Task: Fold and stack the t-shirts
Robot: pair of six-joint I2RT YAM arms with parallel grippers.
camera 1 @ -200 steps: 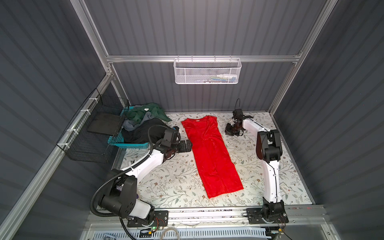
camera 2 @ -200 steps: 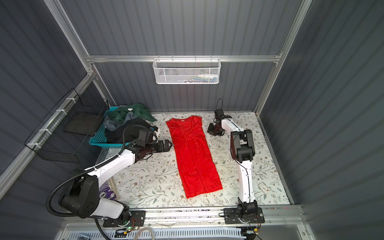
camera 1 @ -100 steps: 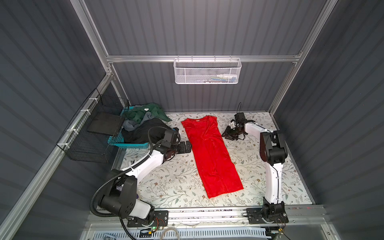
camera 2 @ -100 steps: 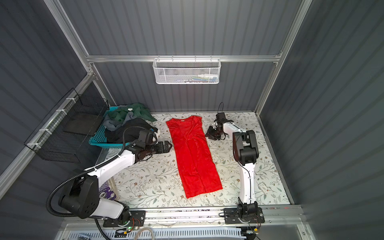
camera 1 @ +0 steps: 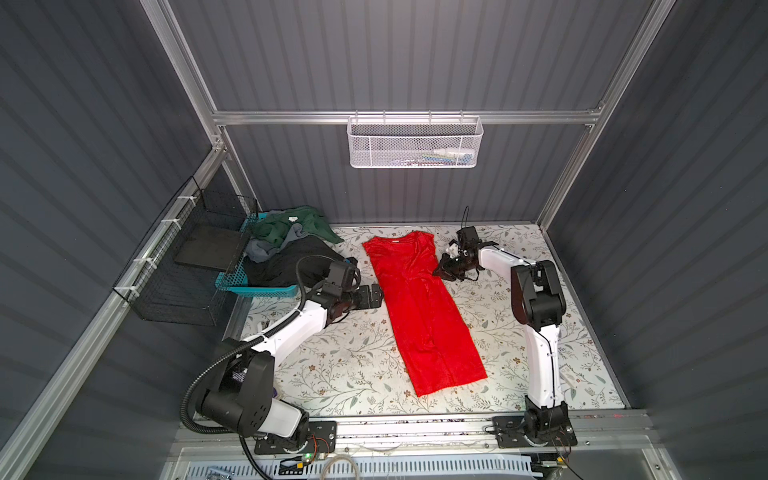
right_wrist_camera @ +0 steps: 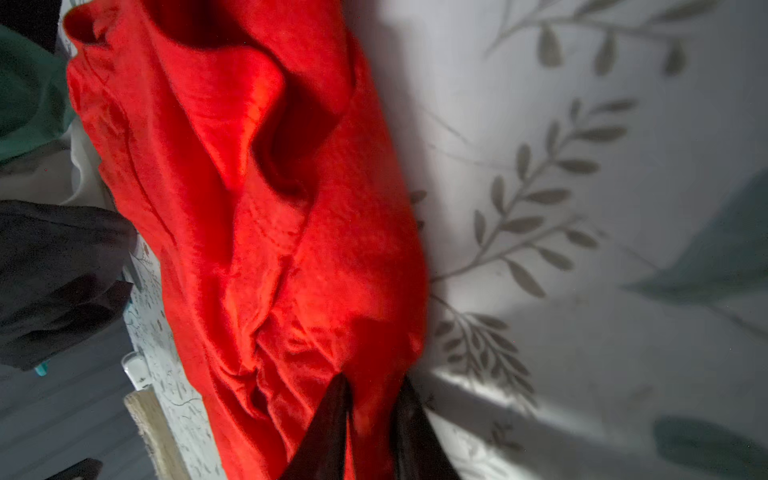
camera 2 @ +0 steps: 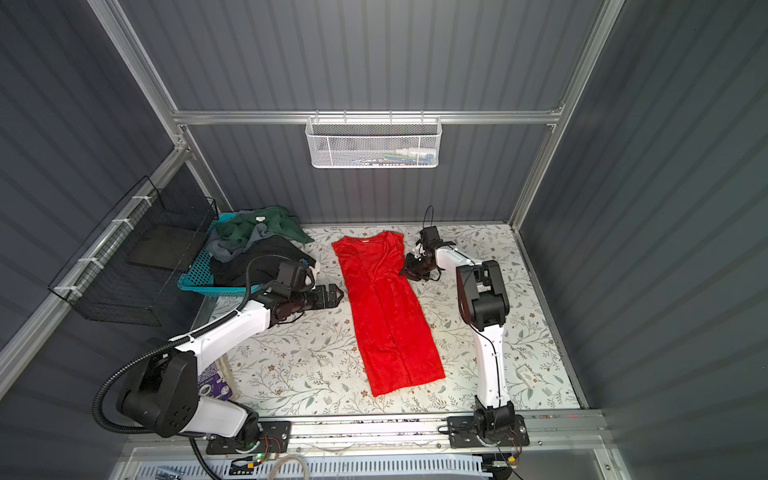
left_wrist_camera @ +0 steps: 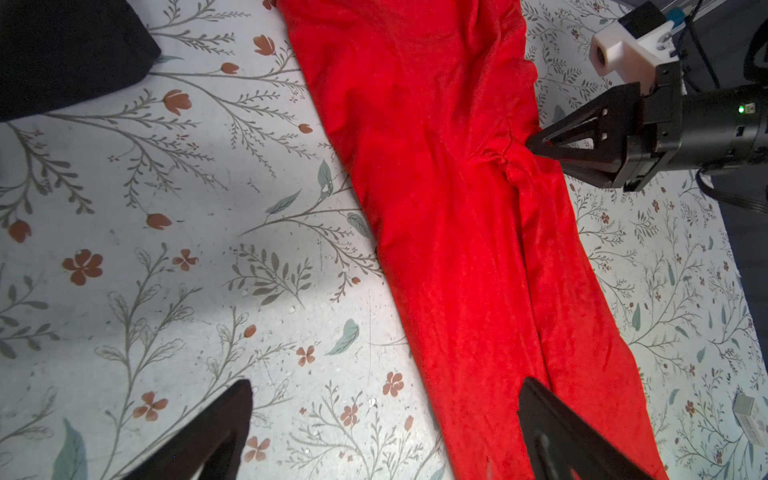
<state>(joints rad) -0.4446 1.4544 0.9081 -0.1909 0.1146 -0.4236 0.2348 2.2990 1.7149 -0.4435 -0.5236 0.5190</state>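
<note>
A bright red t-shirt (camera 1: 419,307) (camera 2: 386,307), folded into a long narrow strip, lies flat on the floral table. My right gripper (camera 1: 438,270) (right_wrist_camera: 372,386) is at the strip's right edge near the collar end, shut on a bunched fold of red cloth (right_wrist_camera: 249,208). My left gripper (camera 1: 376,293) (left_wrist_camera: 384,386) stands open and low at the strip's left edge. One finger is over the red cloth (left_wrist_camera: 457,208) and the other over bare table. Dark green (camera 1: 291,224), grey (camera 1: 266,249) and black (camera 1: 291,262) t-shirts are heaped in the teal basket.
The teal basket (camera 1: 232,278) sits at the back left corner, beside a black wire rack (camera 1: 195,257) on the left wall. A white mesh basket (camera 1: 415,143) hangs on the back wall. A small card (camera 1: 571,376) lies near the right arm's base.
My right gripper has moved left from the bare table to the red shirt's right edge and closed on the cloth. The left arm has barely moved.
</note>
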